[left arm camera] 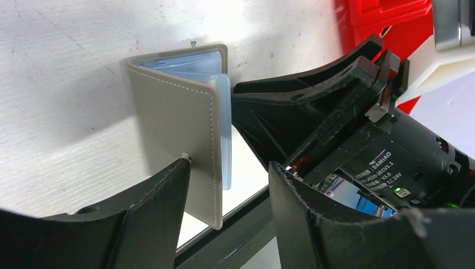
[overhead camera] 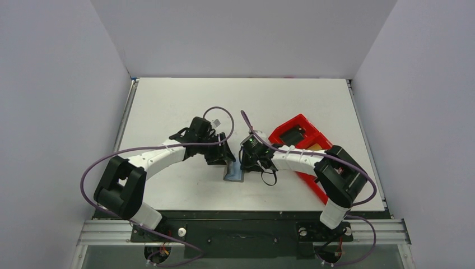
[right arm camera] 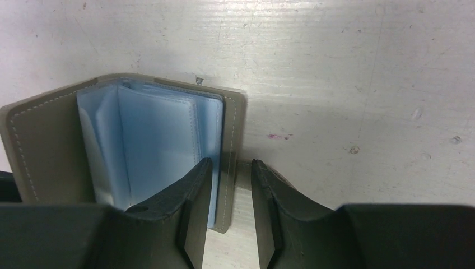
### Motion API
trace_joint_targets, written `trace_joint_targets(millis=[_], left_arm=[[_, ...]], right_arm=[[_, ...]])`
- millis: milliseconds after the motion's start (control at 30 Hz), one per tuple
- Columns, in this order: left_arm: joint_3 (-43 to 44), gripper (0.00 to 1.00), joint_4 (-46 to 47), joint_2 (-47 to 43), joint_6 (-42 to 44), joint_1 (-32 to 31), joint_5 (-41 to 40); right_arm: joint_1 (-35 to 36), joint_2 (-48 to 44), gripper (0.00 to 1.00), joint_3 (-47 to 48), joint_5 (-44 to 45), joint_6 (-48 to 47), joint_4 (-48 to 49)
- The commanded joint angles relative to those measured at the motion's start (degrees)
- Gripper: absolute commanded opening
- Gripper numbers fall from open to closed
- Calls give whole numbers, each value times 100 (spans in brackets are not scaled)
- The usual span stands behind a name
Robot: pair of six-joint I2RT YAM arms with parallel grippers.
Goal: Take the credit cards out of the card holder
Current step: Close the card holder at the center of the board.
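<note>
The card holder [overhead camera: 233, 172] is a grey bifold with blue-grey pockets, standing half open on the white table between my two grippers. In the left wrist view my left gripper [left arm camera: 229, 165] is open and wide. The free edge of the holder's outer cover [left arm camera: 173, 129] lies between its fingers, and the left fingertip [left arm camera: 180, 168] touches the cover by a small stud. My right gripper [right arm camera: 231, 162] is open with a narrow gap, astride the other cover's edge [right arm camera: 228, 168]. Its left finger [right arm camera: 193, 190] lies over the blue pockets [right arm camera: 157, 140]. No credit cards show in the pockets. A yellow-orange card edge [overhead camera: 315, 147] shows in the red tray.
The long red tray [overhead camera: 302, 122] lies under the right arm, with a black block [overhead camera: 294, 136] in it. In the left wrist view the right gripper's black body [left arm camera: 358, 112] sits close beside the holder. The table's near edge [overhead camera: 241, 212] is a little way from the holder.
</note>
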Motion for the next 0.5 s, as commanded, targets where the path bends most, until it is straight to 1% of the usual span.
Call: trace_joint_targets(millis=[0, 233, 467], left_arm=[[285, 52, -55, -81, -146, -158, -180], [249, 54, 96, -40, -660, -277, -495], [360, 54, 165, 6, -810, -365, -615]], right_arm=[[-106, -2, 29, 64, -273, -28, -37], [-219, -643, 30, 73, -77, -47, -337], [-228, -1239, 31, 88, 273, -46, -707]])
